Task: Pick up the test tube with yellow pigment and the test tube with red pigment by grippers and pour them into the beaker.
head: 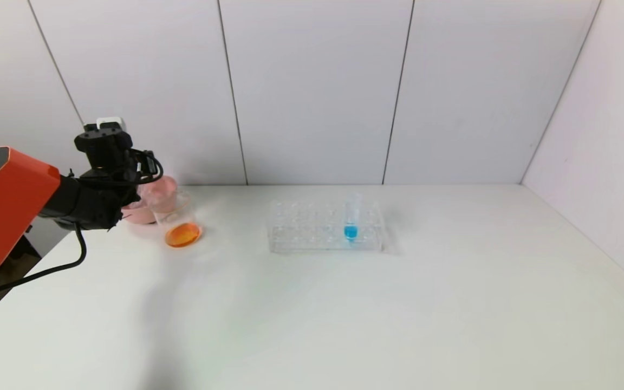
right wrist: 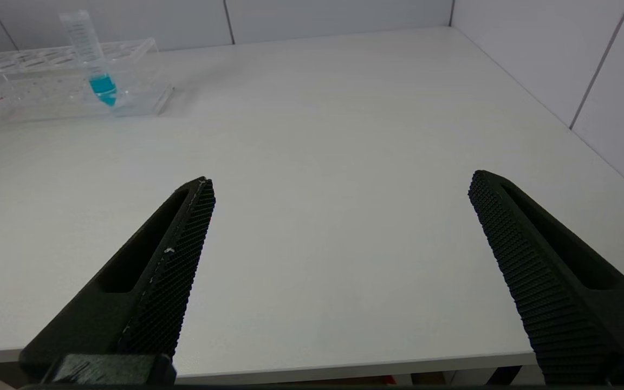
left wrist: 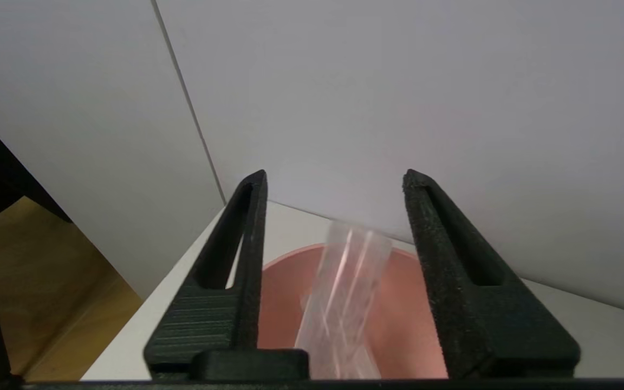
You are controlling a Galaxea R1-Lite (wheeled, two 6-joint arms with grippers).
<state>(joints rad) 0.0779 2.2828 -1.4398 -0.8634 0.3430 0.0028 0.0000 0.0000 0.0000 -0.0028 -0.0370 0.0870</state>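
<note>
My left pincer is spread above the pink bowl, an empty tube between its fingers. My right pincer is spread over the counter.

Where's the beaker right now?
In the head view the beaker, with orange liquid in it, stands at the table's far left, just in front of the pink bowl and beside the left gripper.
</note>
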